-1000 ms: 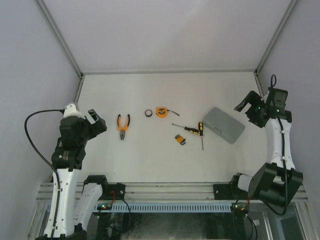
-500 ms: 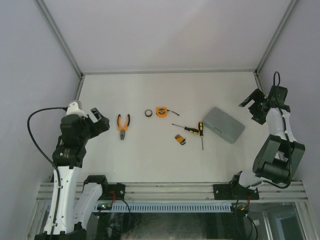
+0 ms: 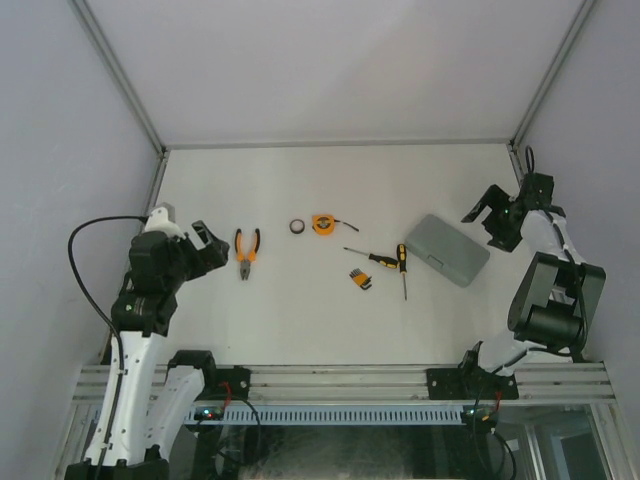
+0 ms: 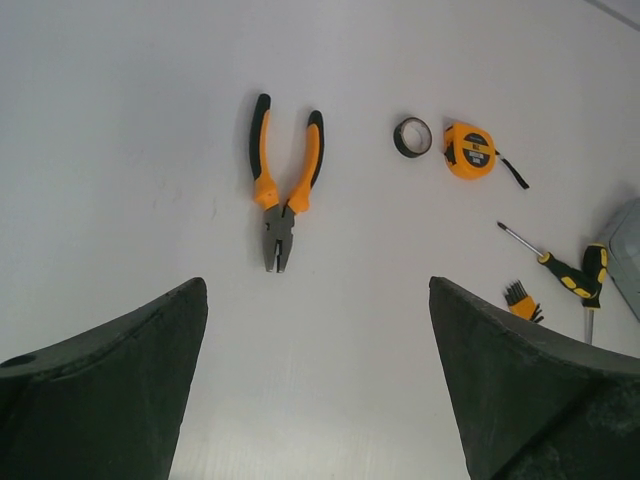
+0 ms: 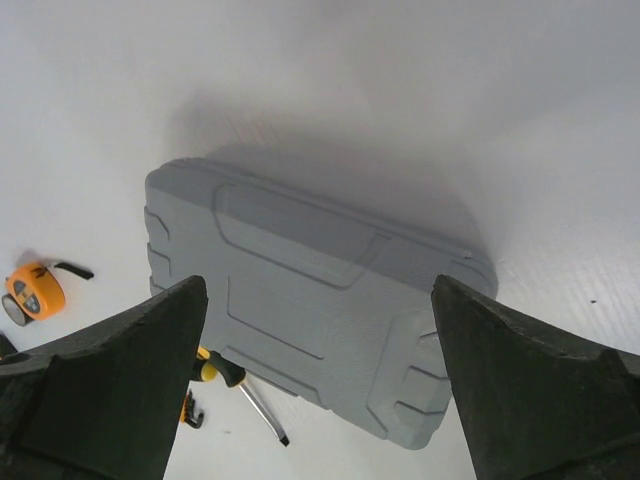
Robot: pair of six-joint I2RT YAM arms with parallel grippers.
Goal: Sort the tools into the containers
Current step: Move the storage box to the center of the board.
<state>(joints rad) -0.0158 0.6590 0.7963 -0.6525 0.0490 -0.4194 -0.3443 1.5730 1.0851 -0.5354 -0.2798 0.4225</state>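
**Both grippers spread wide, tools loose on the counter left of the closed case**

The grey tool case (image 3: 453,249) lies shut on the white counter (image 3: 300,180). Its long axis runs on a slant from far-left to near-right.

Everything else lies to the left of the case.
- **Screwdrivers:** One screwdriver (image 3: 403,265) is just beside the case, its length running far to near, handle far and tip toward the arms. The second screwdriver (image 3: 372,256) lies across the first one's handle end, with its tip pointing away from the case.
- **Hex-key set:** The hex-key set (image 3: 360,279) sits near the screwdrivers, on their near side.
- **Tape measure and ring:** Farther from the case are the tape measure (image 3: 323,224) and, beside it, the black ring (image 3: 298,227).
- **Pliers:** The pliers (image 3: 247,252) are well apart from the case. Their handles are splayed toward the far wall and the nose points toward the arms.

The right gripper (image 3: 488,222) hangs over the counter by the case's right end, fingers wide apart and holding nothing. Its wrist view looks down on the lid. The left gripper (image 3: 207,247) is beyond the pliers from the case, also spread wide and holding nothing.
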